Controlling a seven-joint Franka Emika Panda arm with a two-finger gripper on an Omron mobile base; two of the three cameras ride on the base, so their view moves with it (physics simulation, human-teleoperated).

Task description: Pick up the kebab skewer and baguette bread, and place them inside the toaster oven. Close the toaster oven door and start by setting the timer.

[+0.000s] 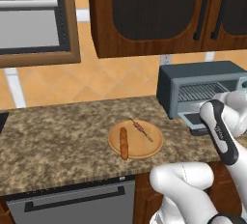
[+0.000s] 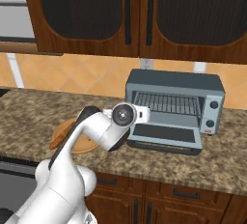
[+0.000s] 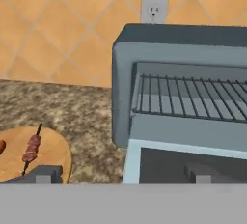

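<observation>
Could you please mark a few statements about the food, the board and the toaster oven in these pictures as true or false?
1. The toaster oven door is folded down open. True.
2. The baguette bread lies on the oven's wire rack. False: it lies on the round wooden board.
3. The kebab skewer lies on the same board. True.
4. The gripper holds the skewer. False: its jaws are open and empty.
5. The toaster oven stands left of the board. False: right.

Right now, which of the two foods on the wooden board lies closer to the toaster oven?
The kebab skewer, the thin stick with reddish chunks. It lies on the board's side toward the toaster oven; the orange-brown baguette bread lies on the far side.
</observation>
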